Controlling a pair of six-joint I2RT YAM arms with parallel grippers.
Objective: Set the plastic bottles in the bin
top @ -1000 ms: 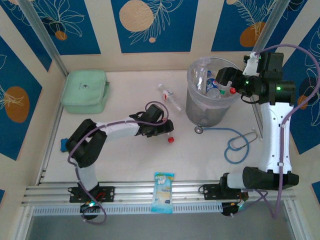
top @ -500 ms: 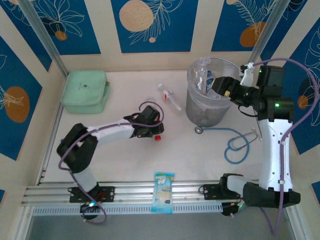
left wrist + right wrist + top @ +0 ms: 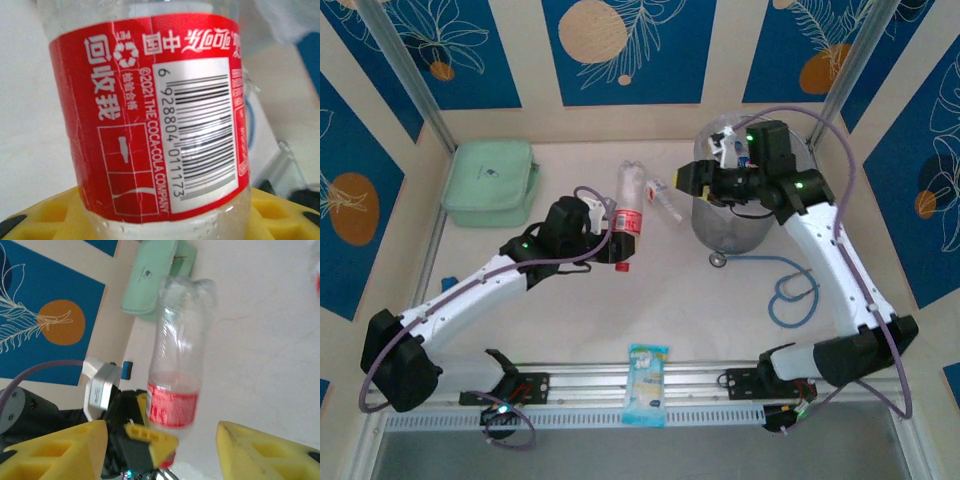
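Left gripper (image 3: 613,240), reaching out beyond the blue-and-white packet (image 3: 647,385) at the near edge, is clamped on a plastic bottle (image 3: 628,215). Its yellow fingers (image 3: 45,212) press the sides just at the cap-side edge of the label. This bottle is clear and slightly dented, with small droplets on the inside wall. A red band around it carries white Chinese characters, a recycling mark, a white barcode panel and the words THE COCA-COLA COMPANY. From above, its red cap (image 3: 622,267) points toward the arms and its rounded base points away. Just beyond it and to the right, a second clear bottle (image 3: 662,197) lies on the table between the held one and the bin (image 3: 720,225). Right gripper (image 3: 692,180) hangs beside the bin's left rim, its fingers spread with nothing between them. Inside the lined grey bin, more bottles (image 3: 735,152) show through the bag. At far left sits a mint-green box (image 3: 488,180).
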